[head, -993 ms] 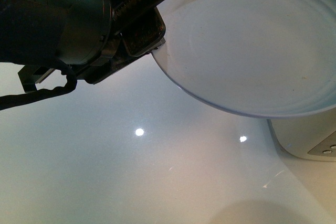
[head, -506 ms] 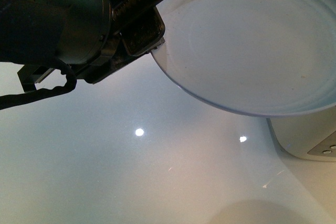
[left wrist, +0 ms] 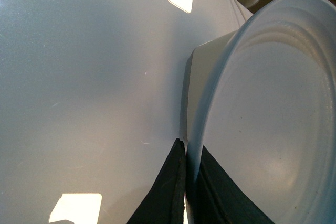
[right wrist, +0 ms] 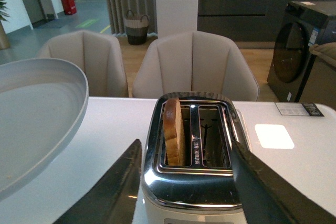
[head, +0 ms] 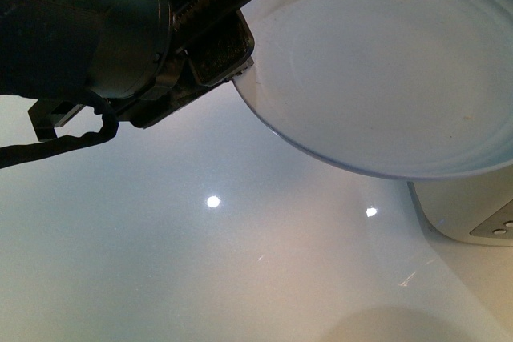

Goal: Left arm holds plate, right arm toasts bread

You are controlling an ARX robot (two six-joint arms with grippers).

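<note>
Plate (head: 385, 62): pinched at its rim by the left gripper (left wrist: 186, 182) and held raised just beside the toaster (right wrist: 191, 187), probably to receive toast.
Bread (right wrist: 173, 129): upright in the toaster's plate-side slot.
Right gripper (right wrist: 185, 148): spread, empty, facing the toaster.

Round pale-blue plate (head: 385, 70) clipped top/right, front cam. White toaster body (head: 457, 207) mostly hidden behind it. Tan bread slice (right wrist: 173, 128): lower part sunk in slot, not vis.

A glossy white table (head: 160, 270) carries one chrome-topped toaster (right wrist: 190, 190).
</note>
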